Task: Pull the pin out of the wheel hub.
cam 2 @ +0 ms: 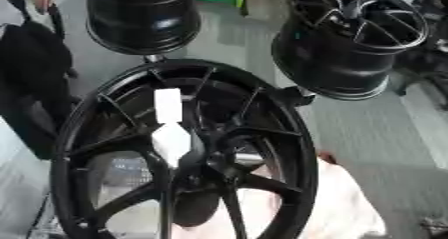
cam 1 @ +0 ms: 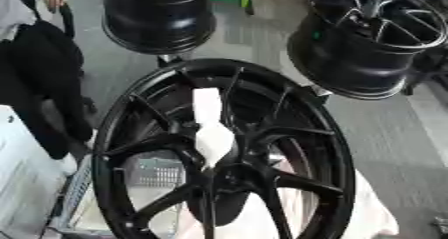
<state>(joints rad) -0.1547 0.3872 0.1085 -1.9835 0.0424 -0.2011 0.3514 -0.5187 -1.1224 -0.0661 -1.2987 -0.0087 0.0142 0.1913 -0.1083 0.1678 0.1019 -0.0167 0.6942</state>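
Black multi-spoke wheel (cam 1: 223, 148) lies face up in the foreground, filling the lower frame, with its hub (cam 1: 223, 175) low at centre. White pin (cam 1: 210, 128) sticks out of the hub, long axis running up and slightly toward the camera, wider near the hub and a flat narrow end on top. Neither robot hand shows in either view, so their state and which one is nearer can't be told. Judged from this, a hand would come in from below and pull along the pin's axis. Two more black rims hang behind: one upper left (cam 1: 157, 15), one upper right (cam 1: 372, 38). Pin not yet out.
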